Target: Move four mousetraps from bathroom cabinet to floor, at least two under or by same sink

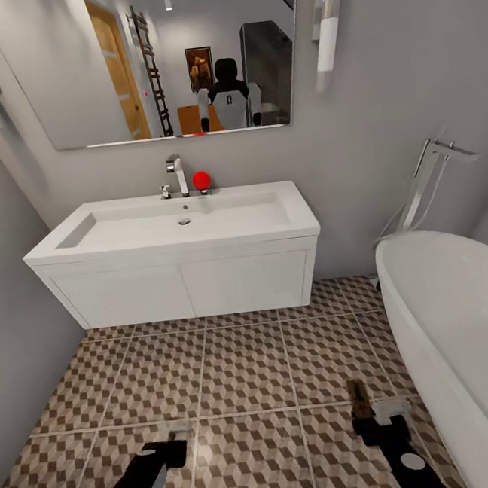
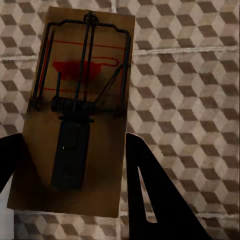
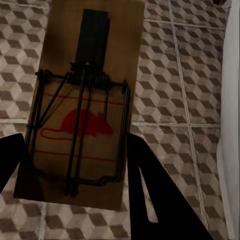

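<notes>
Facing the wall-hung sink at 12 o'clock, bathtub at 3. Left gripper at 7 pinches a mousetrap between its fingers; right gripper at 5 pinches another mousetrap. Both hang over the bathroom floor.

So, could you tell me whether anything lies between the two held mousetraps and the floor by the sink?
Nothing visible does. The patterned bathroom floor is bare up to the sink; the bathtub stands off to the right. Each gripper holds a mousetrap.
</notes>
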Robot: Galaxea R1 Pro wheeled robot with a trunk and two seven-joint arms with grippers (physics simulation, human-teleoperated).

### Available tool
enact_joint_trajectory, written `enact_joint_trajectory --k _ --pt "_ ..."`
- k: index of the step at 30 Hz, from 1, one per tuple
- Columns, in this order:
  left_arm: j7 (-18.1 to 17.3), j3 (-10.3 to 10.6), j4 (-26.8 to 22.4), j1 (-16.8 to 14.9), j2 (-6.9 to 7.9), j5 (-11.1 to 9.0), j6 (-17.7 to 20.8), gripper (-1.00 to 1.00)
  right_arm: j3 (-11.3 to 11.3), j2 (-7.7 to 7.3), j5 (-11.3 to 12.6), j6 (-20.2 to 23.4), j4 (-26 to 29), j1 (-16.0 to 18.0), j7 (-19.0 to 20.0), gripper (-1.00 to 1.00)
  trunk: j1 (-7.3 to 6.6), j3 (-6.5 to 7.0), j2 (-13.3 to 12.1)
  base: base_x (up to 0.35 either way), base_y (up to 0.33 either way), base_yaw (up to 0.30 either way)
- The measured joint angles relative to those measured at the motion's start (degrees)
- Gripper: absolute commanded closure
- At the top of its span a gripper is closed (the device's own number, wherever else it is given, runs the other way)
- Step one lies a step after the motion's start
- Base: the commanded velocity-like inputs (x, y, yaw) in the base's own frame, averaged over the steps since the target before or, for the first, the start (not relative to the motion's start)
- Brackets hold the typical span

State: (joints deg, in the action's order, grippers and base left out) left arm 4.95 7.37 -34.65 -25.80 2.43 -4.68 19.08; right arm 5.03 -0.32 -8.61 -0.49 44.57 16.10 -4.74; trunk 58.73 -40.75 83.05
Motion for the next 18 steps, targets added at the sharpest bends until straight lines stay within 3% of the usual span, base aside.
enact_joint_trajectory --k 3,7,11,13,15,17,18 --pt "0.08 0.02 -3.01 -4.36 -0.01 0.09 7.30 1.00 -0.10 1.28 -0.04 4.81 2.22 4.13 -0.03 1.00 0.00 0.00 0.00 0.000 0.000 0.000" --pt "0.35 -0.01 -1.76 -9.23 0.08 0.08 10.01 1.00 -0.10 2.97 -0.30 8.49 2.89 8.98 -0.06 1.00 0.00 -0.01 0.00 0.000 0.000 0.000" --pt "2.56 -0.01 2.53 -10.86 0.19 0.01 10.16 1.00 -0.11 3.40 -0.34 10.02 3.08 11.18 0.08 1.00 0.00 -0.02 0.00 0.000 0.000 0.000" --pt "3.43 -0.02 6.99 -11.09 0.25 -0.04 8.97 1.00 -0.13 3.50 -0.33 10.23 3.11 11.49 0.12 1.00 0.00 -0.02 0.00 0.000 0.000 0.000" --pt "3.92 -0.01 12.32 -11.23 0.33 -0.04 5.40 1.00 -0.15 3.55 -0.33 10.33 3.13 11.63 0.15 1.00 0.00 -0.02 0.00 0.000 0.000 0.000" --pt "4.24 -0.07 18.23 -11.30 0.39 -0.12 -1.43 1.00 -0.16 3.62 -0.32 10.38 3.15 11.71 0.19 1.00 0.00 -0.02 0.00 0.000 0.000 0.000" --pt "4.28 -0.06 19.44 -11.30 0.40 -0.14 -3.10 1.00 -0.16 3.64 -0.32 10.36 3.17 11.72 0.20 1.00 0.00 -0.02 0.00 0.000 0.000 0.000"
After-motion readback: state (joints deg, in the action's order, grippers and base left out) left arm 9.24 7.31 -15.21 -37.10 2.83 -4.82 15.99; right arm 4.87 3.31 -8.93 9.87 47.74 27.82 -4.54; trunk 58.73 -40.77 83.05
